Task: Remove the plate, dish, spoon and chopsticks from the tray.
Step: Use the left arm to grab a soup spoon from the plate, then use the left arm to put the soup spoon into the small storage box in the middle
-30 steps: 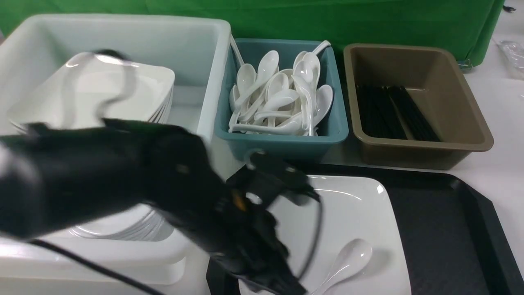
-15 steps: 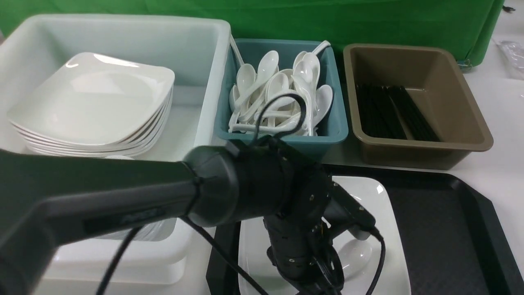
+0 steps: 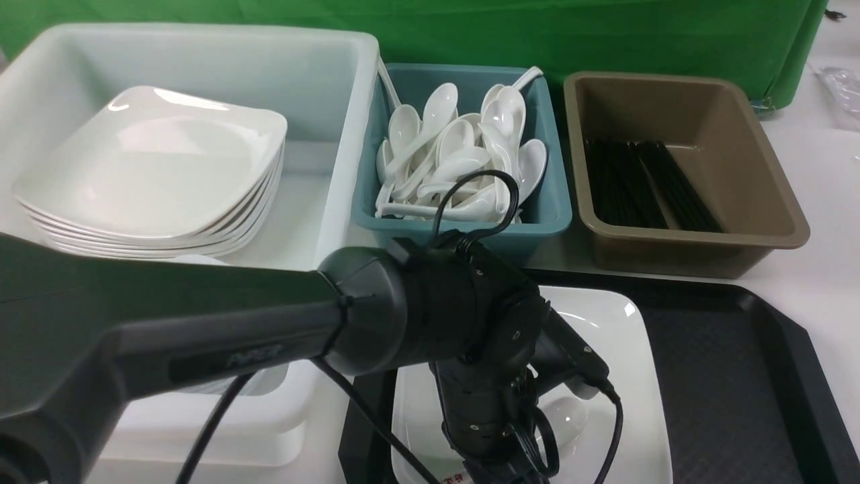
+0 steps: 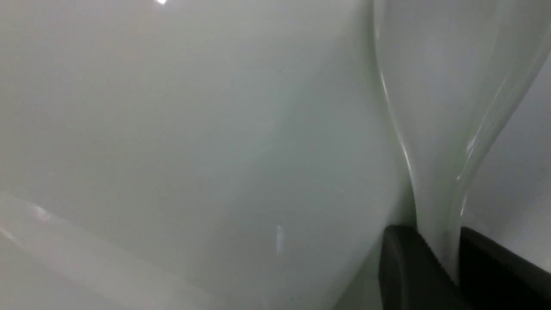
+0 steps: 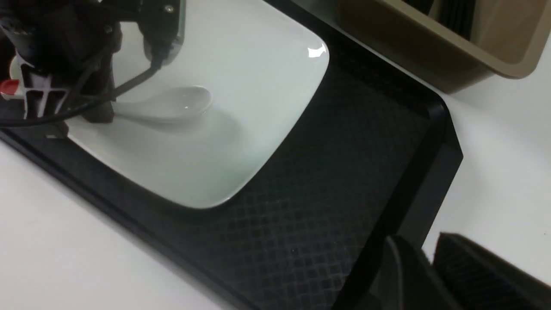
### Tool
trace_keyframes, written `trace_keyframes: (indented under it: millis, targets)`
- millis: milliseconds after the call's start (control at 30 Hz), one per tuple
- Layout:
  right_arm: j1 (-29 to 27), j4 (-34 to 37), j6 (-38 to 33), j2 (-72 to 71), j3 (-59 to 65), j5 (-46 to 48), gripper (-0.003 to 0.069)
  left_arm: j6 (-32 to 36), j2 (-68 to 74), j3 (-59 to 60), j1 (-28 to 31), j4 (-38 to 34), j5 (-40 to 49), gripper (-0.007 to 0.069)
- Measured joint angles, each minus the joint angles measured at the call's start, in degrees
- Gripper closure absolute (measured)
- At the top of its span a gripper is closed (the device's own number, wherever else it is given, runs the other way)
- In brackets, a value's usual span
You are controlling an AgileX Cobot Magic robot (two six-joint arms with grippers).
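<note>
Spoon (image 5: 172,103): lying on the plate (image 5: 258,64).
Left end effector (image 4: 437,243): clamped on its handle.
Right end effector (image 5: 430,262): fingers together, empty, over the tray (image 5: 335,181) rim.

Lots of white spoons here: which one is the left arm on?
The lone spoon lying on the plate, handle between the left gripper's fingers; the others fill the teal bin.

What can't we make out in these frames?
Front view: left arm hides the spoon handle and most of the left gripper.
Left wrist view: too close, blurred; whether the spoon is off the plate is unclear.
Brown bin: chopsticks merge into a dark mass, uncountable.
Tray: near edge cut off by the front view's bottom.
</note>
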Motion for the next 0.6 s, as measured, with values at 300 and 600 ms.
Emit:
trace_keyframes:
  millis: [300, 600]
  targets:
    - [0.00, 0.00, -0.06, 0.00, 0.00, 0.06, 0.0515, 0.00, -7.94, -9.22, 0.73, 2.23, 1.52, 0.0545]
    - [0.00, 0.00, 0.59, -0.01, 0.00, 0.06, 0.0515, -0.11, -3.50, -21.38, 16.12, 1.26, -17.67, 0.0545]
